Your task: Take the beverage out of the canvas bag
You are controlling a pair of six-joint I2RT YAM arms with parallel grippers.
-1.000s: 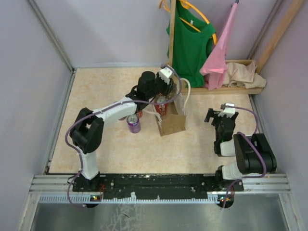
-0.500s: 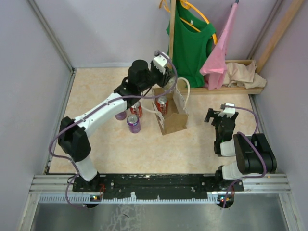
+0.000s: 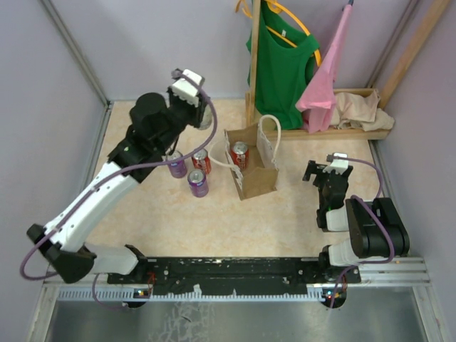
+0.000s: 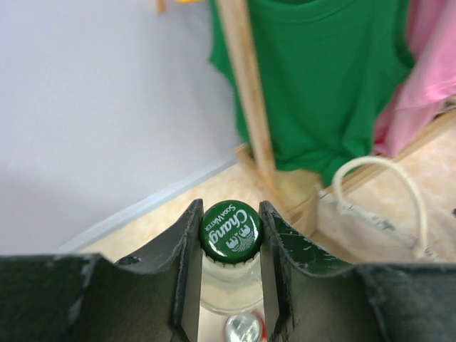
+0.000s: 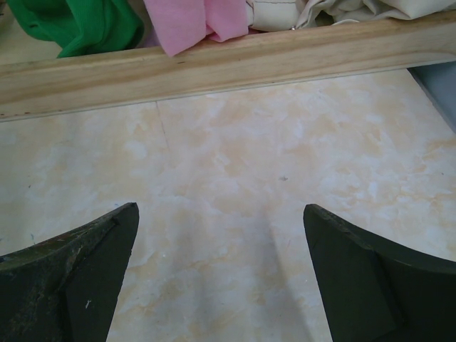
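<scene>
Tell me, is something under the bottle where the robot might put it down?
Yes. The left gripper has its jaws shut on the bottle, and a can top shows right below it.

Sandy bench with cans and a bag on it.
Two purple cans and a red can stand close together down below the left claw. The canvas bag stands to that claw's right. A wooden rail lies past the right claw.
</scene>
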